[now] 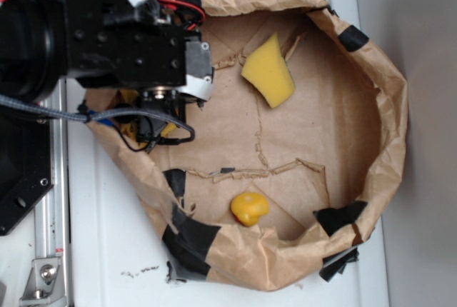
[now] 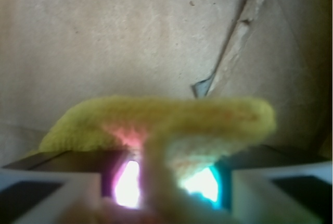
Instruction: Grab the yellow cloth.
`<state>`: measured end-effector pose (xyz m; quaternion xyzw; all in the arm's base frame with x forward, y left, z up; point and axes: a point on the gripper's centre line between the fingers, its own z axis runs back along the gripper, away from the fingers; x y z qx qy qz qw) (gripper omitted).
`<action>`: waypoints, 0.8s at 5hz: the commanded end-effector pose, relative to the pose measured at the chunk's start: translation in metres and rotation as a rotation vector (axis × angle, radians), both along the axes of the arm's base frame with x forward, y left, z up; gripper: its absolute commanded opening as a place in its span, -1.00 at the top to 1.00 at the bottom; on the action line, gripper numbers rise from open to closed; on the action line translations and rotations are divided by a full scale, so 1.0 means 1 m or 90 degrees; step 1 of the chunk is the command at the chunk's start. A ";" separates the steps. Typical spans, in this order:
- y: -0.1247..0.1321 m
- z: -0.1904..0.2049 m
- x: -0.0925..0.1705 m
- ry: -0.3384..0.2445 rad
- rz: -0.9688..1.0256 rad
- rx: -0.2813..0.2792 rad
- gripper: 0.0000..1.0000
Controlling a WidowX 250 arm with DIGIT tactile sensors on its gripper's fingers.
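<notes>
While my pincer (image 2: 166,193) hangs over brown paper (image 2: 130,36), its fingers pinch a fold of the yellow cloth (image 2: 171,117).

The arm (image 1: 107,36) hides most of the yellow cloth (image 1: 128,127).

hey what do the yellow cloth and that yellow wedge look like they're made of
The yellow cloth looks like soft terry fabric: its fuzzy, nubby edge shows in the wrist view. The yellow wedge appears to be foam sponge: matte, smooth-faced, cleanly cut edges, though pores are too small to see.
</notes>
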<state>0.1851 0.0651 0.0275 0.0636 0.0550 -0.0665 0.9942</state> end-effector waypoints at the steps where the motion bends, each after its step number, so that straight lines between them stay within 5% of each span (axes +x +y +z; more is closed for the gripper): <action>1: 0.001 0.016 -0.002 -0.025 -0.007 0.007 1.00; 2: -0.003 0.032 0.003 -0.052 -0.004 0.001 1.00; 4: -0.035 0.115 0.020 -0.206 0.007 -0.017 1.00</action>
